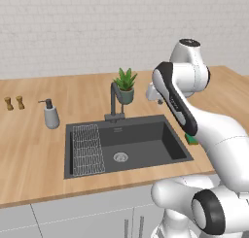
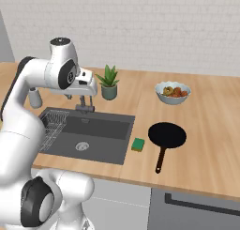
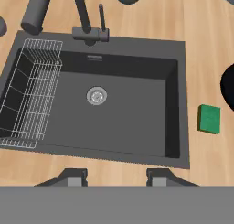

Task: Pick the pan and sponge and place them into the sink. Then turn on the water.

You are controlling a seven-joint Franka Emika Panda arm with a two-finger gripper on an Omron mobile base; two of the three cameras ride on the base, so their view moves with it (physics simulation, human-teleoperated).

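The black pan (image 2: 167,135) lies on the wooden counter right of the sink (image 2: 105,130), its long handle pointing toward the front edge. The green sponge (image 2: 138,144) rests between the pan and the sink's right rim, and appears again as the sponge (image 3: 210,119) in the hand view. My gripper (image 3: 116,178) hangs open and empty high above the sink (image 3: 132,109), near the faucet (image 1: 115,103). No water runs from the spout. In the left base view my arm covers part of the sponge (image 1: 192,139).
A wire rack (image 1: 87,148) fills the sink's left part, with the drain (image 1: 120,157) beside it. A soap dispenser (image 1: 50,115) and two small shakers (image 1: 14,103) stand left of the sink. A potted plant (image 1: 125,86) sits behind the faucet. A fruit bowl (image 2: 172,93) stands behind the pan.
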